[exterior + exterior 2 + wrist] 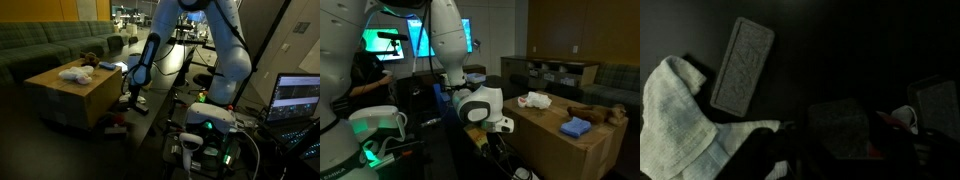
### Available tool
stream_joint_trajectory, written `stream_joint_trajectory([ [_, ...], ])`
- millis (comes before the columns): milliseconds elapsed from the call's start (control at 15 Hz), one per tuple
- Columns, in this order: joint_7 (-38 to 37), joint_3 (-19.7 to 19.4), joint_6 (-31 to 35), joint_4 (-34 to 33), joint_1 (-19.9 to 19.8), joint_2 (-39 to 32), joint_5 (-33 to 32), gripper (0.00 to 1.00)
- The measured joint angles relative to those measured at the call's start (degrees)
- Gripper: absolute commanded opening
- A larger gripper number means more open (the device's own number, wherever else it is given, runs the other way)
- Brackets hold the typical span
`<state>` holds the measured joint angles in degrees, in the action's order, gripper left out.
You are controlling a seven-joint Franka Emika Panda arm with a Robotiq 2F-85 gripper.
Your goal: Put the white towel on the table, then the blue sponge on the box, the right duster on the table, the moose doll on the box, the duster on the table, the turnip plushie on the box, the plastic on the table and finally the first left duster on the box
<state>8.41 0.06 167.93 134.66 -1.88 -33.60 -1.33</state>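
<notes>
In the wrist view a white towel (675,120) lies on the dark table at the left. A grey rectangular duster (742,65) lies beyond it, and a second duster (840,125) lies between my dark fingers. My gripper (835,155) hangs low over the table and is partly closed, with its fingers gripping that duster. In both exterior views the gripper (133,99) (502,128) is down beside the cardboard box (70,98) (560,150). On the box lie a blue sponge (108,66) (577,127), a brown moose doll (88,60) (595,112) and a white crumpled thing (75,73) (535,100).
A third grey block (938,105) and a small white and red thing (905,118) lie at the right of the wrist view. A green sofa (45,42) stands behind the box. A laptop (298,98) and cables are near the robot base.
</notes>
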Motion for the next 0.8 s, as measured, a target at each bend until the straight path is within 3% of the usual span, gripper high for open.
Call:
stream_joint_trajectory([
  [400, -5.83, -6.11, 3.58, -3.51, 6.14, -5.32, -0.53, 0.34],
  [467, -6.63, -7.03, 3.78, -4.05, 7.08, -6.01, -0.56, 0.78],
  [667, -8.98, -9.76, 4.44, -5.51, 9.88, -7.85, -0.57, 0.98],
  [800, -10.32, -11.33, 4.74, -6.16, 11.51, -8.74, -0.57, 1.00],
])
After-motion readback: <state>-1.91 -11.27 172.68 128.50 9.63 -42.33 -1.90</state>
